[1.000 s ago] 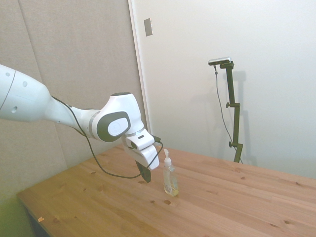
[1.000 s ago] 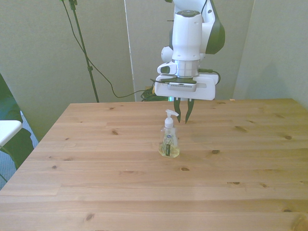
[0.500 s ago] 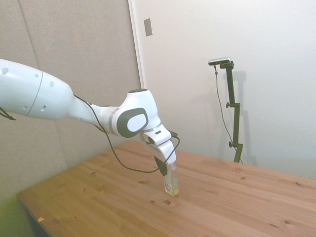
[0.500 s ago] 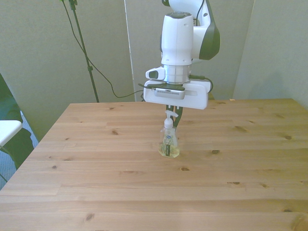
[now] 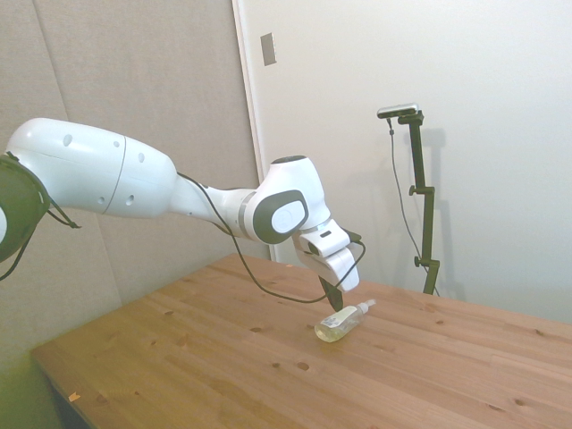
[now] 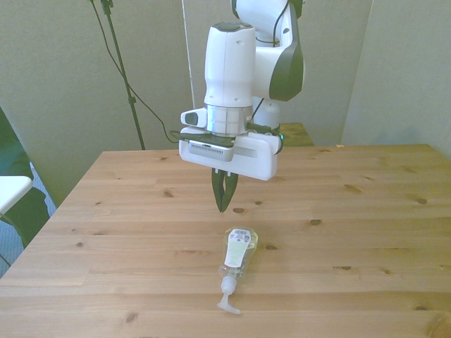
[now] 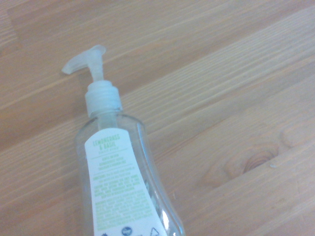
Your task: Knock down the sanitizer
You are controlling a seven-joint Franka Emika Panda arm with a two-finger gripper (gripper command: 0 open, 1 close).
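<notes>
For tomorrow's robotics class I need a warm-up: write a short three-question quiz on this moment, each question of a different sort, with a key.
1. True or false: the sanitizer stands upright on the table.
2. Multiple choice: in the front view, where does the sanitizer's pump nozzle point?
A. toward the arm
B. toward the near table edge
C. straight up
3. Short answer: is the pincer touching the sanitizer?

Key
1. False: it lies on its side.
2. B.
3. No: the pincer hangs above the table just behind the bottle's base, with its fingers close together and nothing between them.
</notes>
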